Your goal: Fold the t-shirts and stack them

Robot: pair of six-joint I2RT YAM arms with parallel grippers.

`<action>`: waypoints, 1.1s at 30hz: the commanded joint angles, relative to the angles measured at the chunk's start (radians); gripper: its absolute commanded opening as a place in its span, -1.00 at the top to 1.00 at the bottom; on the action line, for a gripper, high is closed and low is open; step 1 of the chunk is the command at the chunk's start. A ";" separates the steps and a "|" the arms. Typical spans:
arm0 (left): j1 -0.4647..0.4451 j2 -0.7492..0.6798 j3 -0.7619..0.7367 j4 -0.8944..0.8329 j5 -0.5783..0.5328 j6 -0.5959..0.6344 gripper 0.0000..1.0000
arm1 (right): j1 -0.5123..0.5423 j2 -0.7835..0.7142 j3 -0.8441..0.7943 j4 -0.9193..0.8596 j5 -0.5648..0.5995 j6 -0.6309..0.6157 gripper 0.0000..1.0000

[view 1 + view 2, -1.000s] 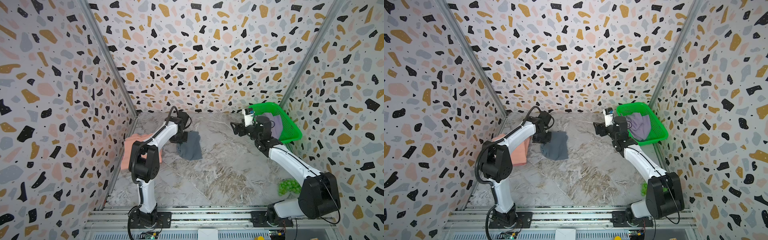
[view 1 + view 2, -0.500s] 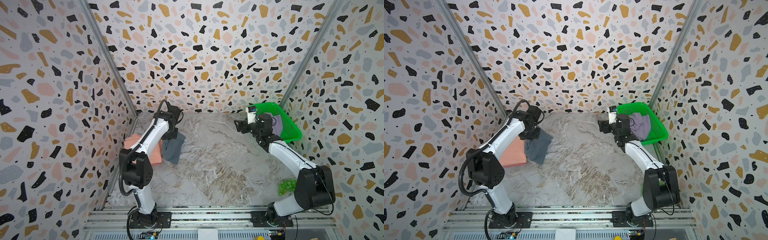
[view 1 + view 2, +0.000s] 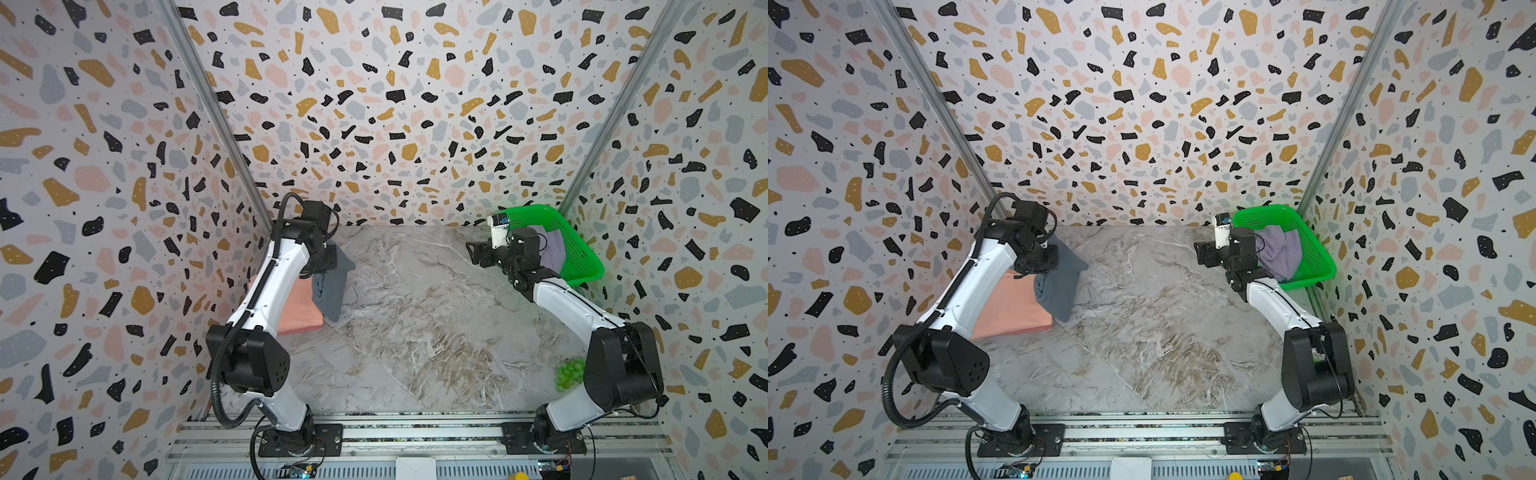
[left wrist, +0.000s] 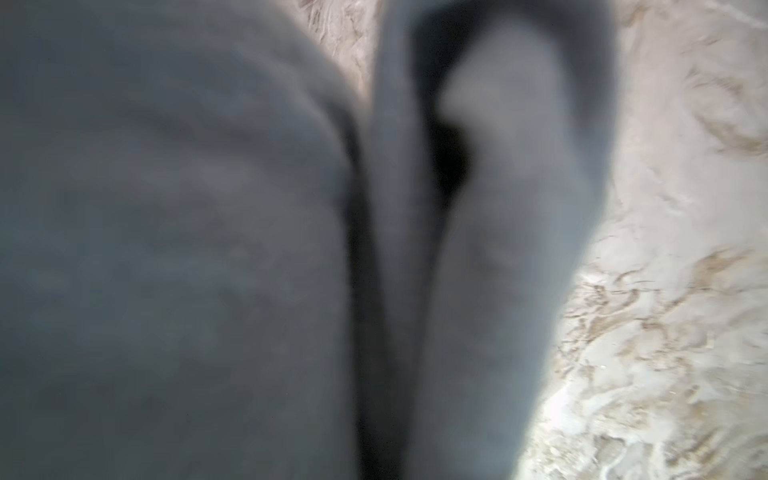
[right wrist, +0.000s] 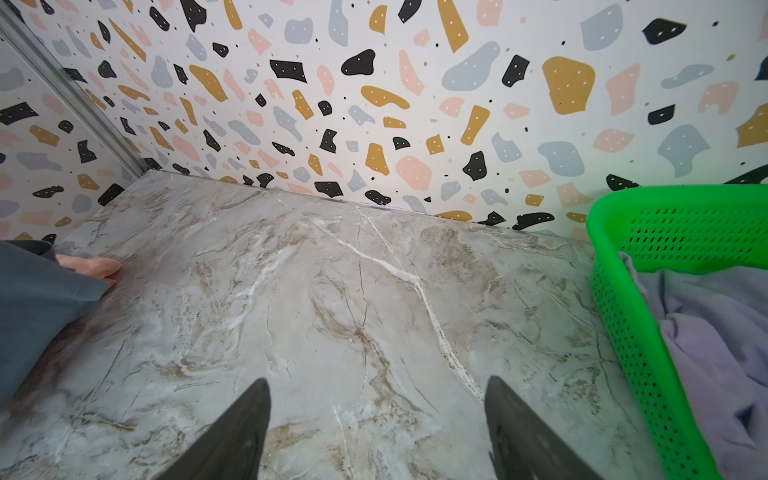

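Observation:
The dark slate-grey t-shirt (image 3: 332,291) (image 3: 1061,286) hangs bunched from my left gripper (image 3: 328,259) (image 3: 1050,259), which is shut on its upper edge. Its lower end rests on the table, over the right edge of the folded salmon-pink t-shirt (image 3: 299,309) (image 3: 1013,309). Grey cloth (image 4: 166,249) fills the left wrist view and hides the fingers. The pale lilac t-shirt (image 3: 552,249) (image 3: 1281,253) (image 5: 715,345) lies crumpled in the green basket. My right gripper (image 3: 476,253) (image 3: 1202,253) (image 5: 376,399) hovers open and empty over the marble, just left of the basket.
The green mesh basket (image 3: 582,257) (image 3: 1316,257) (image 5: 623,332) stands tilted in the back right corner. A small cluster of green balls (image 3: 569,374) lies by the right arm's base. Patterned walls close the table on three sides.
My left gripper has carried the grey shirt leftward, from the table's middle-left to the pink shirt's edge. The right gripper has shifted slightly right toward the basket and stays open.

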 commanded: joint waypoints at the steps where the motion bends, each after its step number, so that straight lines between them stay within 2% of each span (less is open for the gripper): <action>1: 0.030 -0.068 0.026 0.024 0.030 -0.006 1.00 | -0.004 0.001 0.036 -0.001 0.000 -0.007 -0.61; 6: 0.050 -0.062 0.028 -0.041 -0.037 0.018 1.00 | -0.004 0.009 0.038 0.002 0.003 -0.005 -0.61; 13: 0.090 -0.067 -0.041 -0.027 -0.095 0.059 1.00 | -0.004 0.015 0.039 -0.002 0.005 -0.004 -0.61; 22: 0.128 0.029 -0.082 -0.009 -0.319 0.128 1.00 | -0.003 0.021 0.049 -0.031 0.011 -0.011 -0.61; 28: 0.141 0.109 -0.082 0.008 -0.416 0.163 1.00 | -0.004 0.023 0.052 -0.045 0.027 -0.020 -0.61; 33: 0.170 0.126 -0.129 0.091 -0.468 0.180 1.00 | -0.004 0.029 0.061 -0.062 0.043 -0.032 -0.61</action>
